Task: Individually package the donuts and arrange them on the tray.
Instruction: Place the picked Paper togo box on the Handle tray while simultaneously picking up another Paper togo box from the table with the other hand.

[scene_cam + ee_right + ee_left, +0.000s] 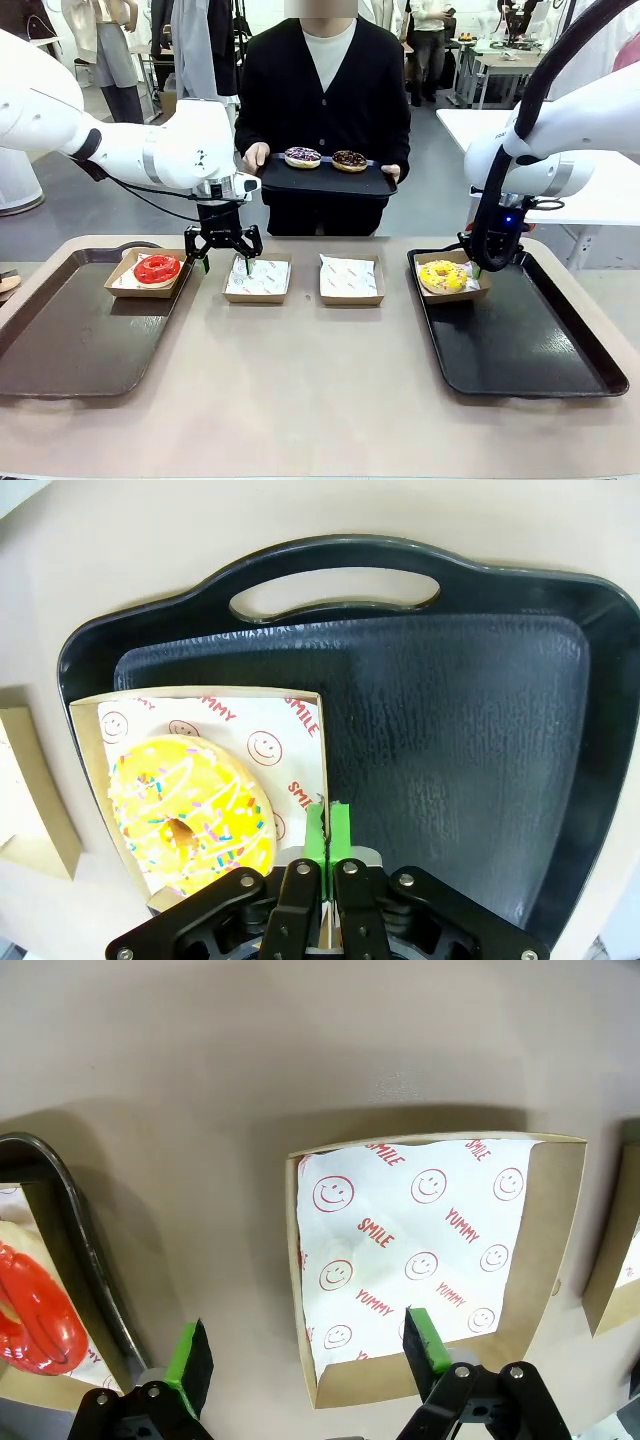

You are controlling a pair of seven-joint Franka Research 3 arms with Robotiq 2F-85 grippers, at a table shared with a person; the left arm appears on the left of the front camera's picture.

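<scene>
Hands: left hand (226,262) gapes over empty box (555,1240); right hand (328,818) pinches rim of yellow-donut box (295,735).

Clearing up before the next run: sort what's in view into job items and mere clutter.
Job: red donut, yellow donut, yellow donut's box, dark sprinkled donut, chocolate donut, person's tray, two empty boxes, both table trays.
Lying about: object at table's left edge, white table behind.

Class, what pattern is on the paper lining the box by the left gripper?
Red smiley faces with SMILE and YUMMY on white paper; clearest in left wrist view.
</scene>
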